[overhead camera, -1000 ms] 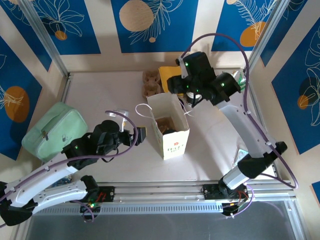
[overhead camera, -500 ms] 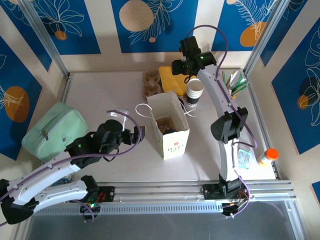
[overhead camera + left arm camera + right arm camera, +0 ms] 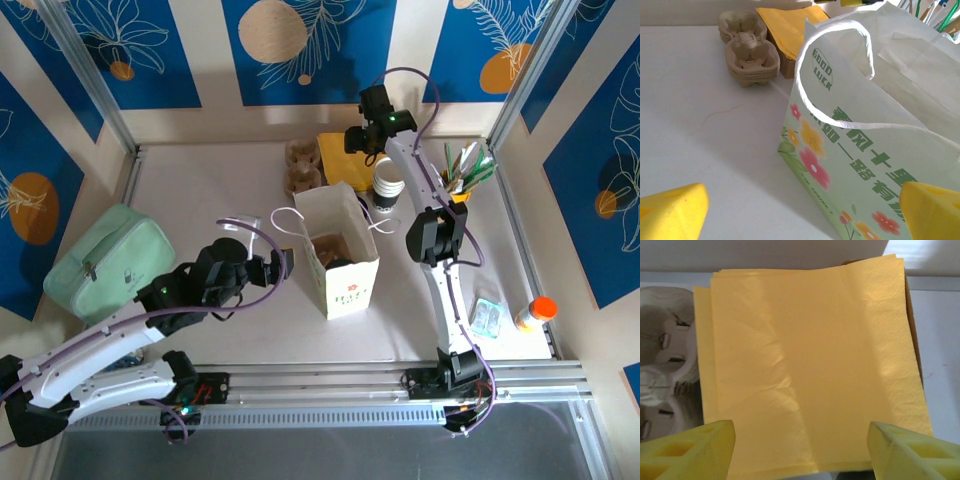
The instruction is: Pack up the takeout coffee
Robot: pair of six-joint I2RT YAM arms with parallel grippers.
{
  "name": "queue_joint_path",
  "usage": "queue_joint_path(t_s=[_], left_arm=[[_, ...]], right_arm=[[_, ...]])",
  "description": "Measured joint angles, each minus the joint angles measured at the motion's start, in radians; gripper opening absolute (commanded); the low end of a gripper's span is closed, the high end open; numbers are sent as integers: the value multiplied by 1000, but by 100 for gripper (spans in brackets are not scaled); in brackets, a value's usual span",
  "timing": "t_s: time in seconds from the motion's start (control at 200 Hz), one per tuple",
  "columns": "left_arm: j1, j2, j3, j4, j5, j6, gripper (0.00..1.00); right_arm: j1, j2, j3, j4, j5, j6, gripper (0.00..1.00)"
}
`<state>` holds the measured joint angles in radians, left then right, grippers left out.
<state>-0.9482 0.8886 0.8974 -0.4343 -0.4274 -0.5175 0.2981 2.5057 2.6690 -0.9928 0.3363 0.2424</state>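
Right tool (image 3: 800,452) hangs at the back of the table (image 3: 200,190) over the napkins (image 3: 810,365). Its fingers are spread well apart and released, with nothing between them and, as far as we can see, nothing touching them. Left tool (image 3: 800,215) is splayed as wide as it goes and is also empty. It faces the printed wall of the bag (image 3: 865,150) from just beside it, and we cannot tell whether either finger brushes the paper.

We think the coffee (image 3: 338,263) already sits low inside the bag. A dark round shape there reads as its lid, but it is too small in the top view for us to be certain.

Our worries from here:
- The bag is light and stands free, so a nudge from the left tool could slide it or tip it. If the coffee is inside, that means a spill.
- The right arm is stretched far out, and its forearm passes close by the cups (image 3: 390,178). A careless sweep back towards the bag could topple the stack.
- If the right tool drops onto the napkins, it may pinch several sheets or shove the pile against the carriers (image 3: 750,55) beside it.
- A loose sheet carried to the bag could catch on the rim and fold the mouth shut.
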Motion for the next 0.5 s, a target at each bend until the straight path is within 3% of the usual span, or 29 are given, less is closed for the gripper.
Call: queue_joint_path(t_s=[0.5], left_arm=[[0,6,-8,35,0,3,97]], right_arm=[[-16,104,28,102,-23,-43,69]])
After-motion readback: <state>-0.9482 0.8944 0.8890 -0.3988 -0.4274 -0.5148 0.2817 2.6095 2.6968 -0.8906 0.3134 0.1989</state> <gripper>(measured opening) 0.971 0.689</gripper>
